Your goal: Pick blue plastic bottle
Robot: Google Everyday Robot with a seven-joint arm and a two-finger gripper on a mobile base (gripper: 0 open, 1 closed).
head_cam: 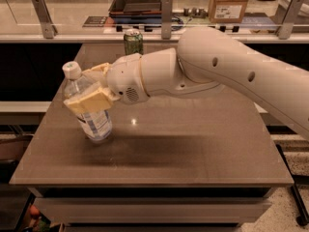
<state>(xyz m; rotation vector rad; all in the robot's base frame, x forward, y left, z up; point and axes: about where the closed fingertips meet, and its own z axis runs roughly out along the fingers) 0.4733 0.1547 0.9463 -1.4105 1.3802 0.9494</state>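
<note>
- blue plastic bottle [97, 124] sits at the left side of the table [193, 149], about mid-depth. It is tilted, with the white cap [71, 70] leaning left and up and the striped label low on the body.
- Can't tell if the base touches the tabletop or is just off it.
- gripper [91, 88] is clamped around the bottle's upper body. The tan near finger [89, 102] lies across the front and the other finger [99, 70] is behind, so it is grasping the bottle.
- The tilt probably comes from the sideways grip: the arm [231, 71] reaches in from the right and the wrist is angled.
- The hold above the label leaves the heavy lower part hanging. It looks secure enough to lift, but the smooth plastic could slip.
- green can [133, 41] stands upright at the far edge of the table, well apart from the bottle and behind the wrist. It is not in the way of a straight-up lift.
- On the far counter are a cardboard box [231, 4] and a dark tray [140, 1], neither near the bottle.
- Nothing else stands near the bottle.
</note>
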